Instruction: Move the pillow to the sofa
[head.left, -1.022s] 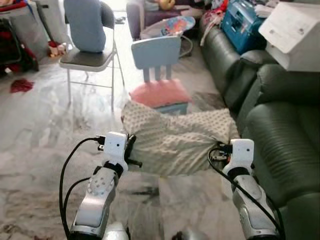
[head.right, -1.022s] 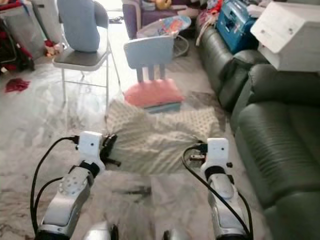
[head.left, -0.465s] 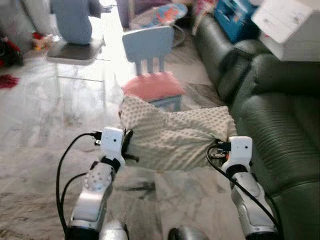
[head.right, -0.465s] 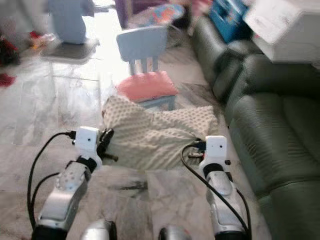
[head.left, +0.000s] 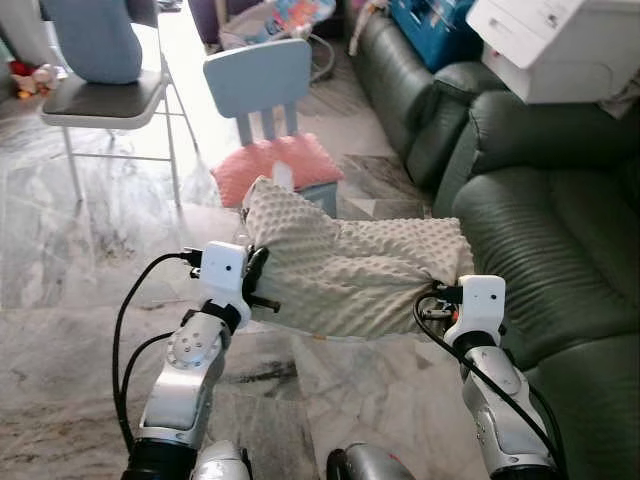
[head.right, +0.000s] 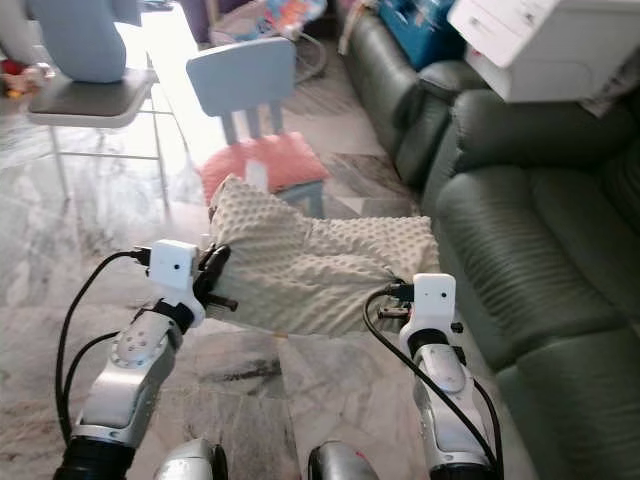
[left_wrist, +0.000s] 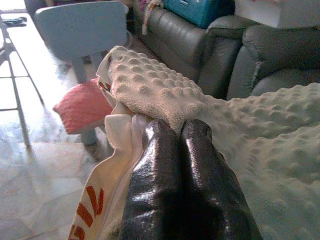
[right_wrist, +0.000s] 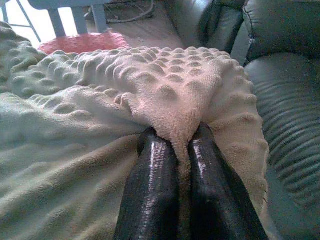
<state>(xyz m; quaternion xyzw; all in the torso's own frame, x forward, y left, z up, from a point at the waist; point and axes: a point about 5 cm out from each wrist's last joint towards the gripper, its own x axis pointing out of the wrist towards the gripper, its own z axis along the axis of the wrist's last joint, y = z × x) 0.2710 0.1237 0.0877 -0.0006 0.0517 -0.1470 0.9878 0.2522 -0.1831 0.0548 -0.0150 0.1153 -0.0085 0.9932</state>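
While the left gripper (head.left: 262, 290) at nine o'clock and the right gripper (head.left: 432, 300) at three o'clock each pinch an end of the pillow (head.left: 350, 270), it hangs above the floor (head.left: 70, 290), the sofa (head.left: 560, 250) at two o'clock.

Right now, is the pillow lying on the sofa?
No, the pillow hangs above the floor, pinched between the left gripper and right gripper, beside the sofa.

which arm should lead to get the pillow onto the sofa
Right, probably. The right gripper pinches the pillow at the end nearest the sofa, beside the seat cushion. The left gripper clamps the far end, over open floor.
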